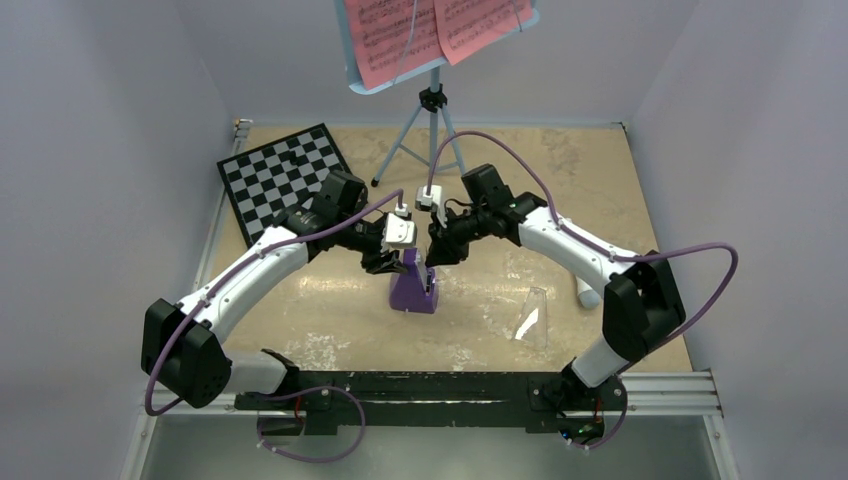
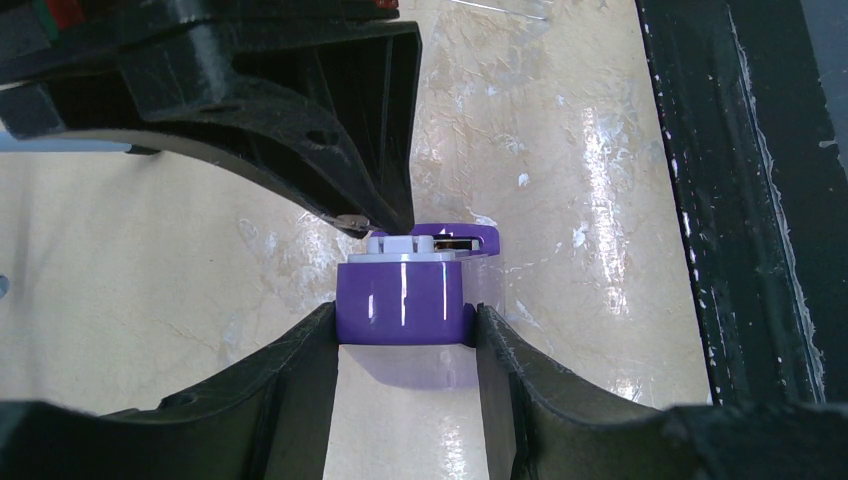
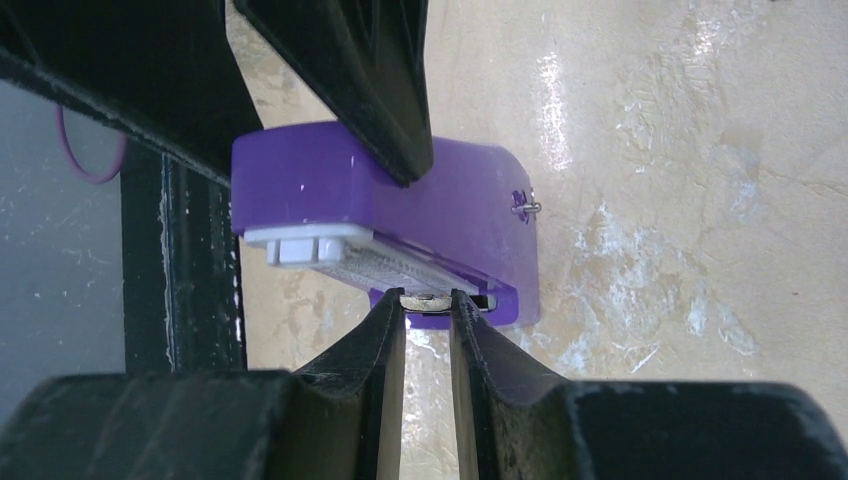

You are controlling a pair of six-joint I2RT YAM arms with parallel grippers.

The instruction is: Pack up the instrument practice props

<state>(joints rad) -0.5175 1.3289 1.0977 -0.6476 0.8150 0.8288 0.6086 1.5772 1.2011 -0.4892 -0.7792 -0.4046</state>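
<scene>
Around metronome (image 1: 413, 288) — clear cover (image 1: 532, 318), chessboard (image 1: 280, 175), music stand (image 1: 432, 100)

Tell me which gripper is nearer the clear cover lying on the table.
Right. The right gripper pinches the purple metronome from the side facing the clear cover; the left gripper clamps it from the opposite side, farther away.

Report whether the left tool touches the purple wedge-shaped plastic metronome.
Touching: the left wrist view shows the left tool clamping the purple wedge-shaped plastic metronome on both sides.
</scene>
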